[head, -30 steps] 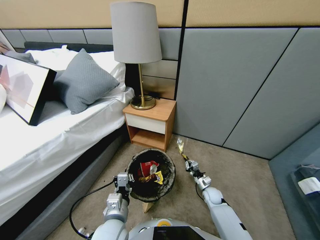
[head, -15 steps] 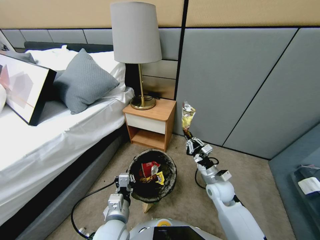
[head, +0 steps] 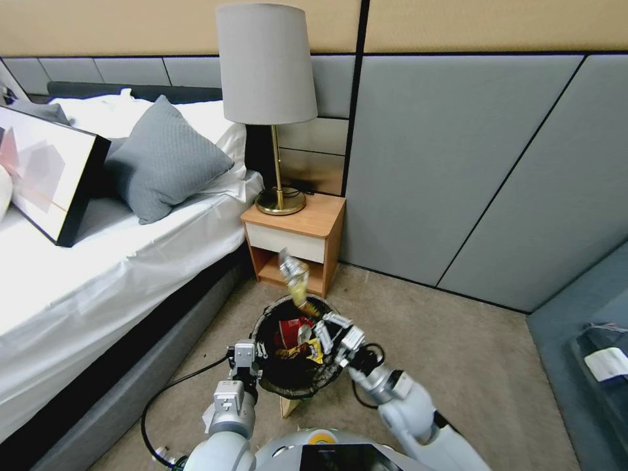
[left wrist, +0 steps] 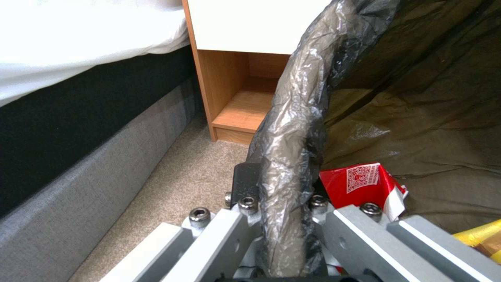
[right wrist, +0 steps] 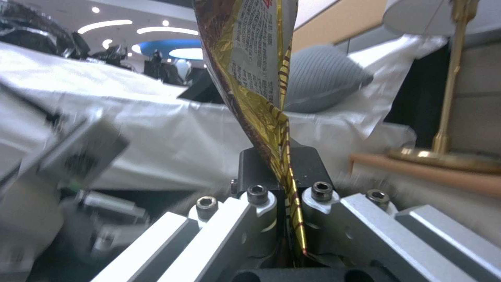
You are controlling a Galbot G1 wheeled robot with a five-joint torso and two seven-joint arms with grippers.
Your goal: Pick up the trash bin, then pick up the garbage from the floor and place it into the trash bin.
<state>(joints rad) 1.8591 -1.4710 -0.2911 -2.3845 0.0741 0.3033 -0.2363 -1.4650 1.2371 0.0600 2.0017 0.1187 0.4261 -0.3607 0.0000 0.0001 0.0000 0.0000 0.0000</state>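
Trash bin (head: pixel 297 347) held up in the near centre, off the carpet floor (head: pixel 458 353), just in front of the bedside table (head: pixel 297 242); already holding a red-and-white wrapper (head: pixel 291 329) and a yellow wrapper (head: pixel 313 348). Being held by the left gripper (head: pixel 243 367), jaws clamped across the bag-lined rim (left wrist: pixel 289 156) on the bin's near-left side.

Gold foil snack wrapper (head: pixel 294 275) now standing up over the bin's far rim, pinched by its lower end in the right gripper (head: pixel 324 320), jaws closed tight on the foil (right wrist: pixel 261 98).

Having swung in from the right: a second ago down at the carpet, half a second ago raised beside the table, now over the bin mouth. Probably meaning pick done and carry nearly done; release not yet made. Wrapper tall and floppy, so risking tipping outside the far rim on release.
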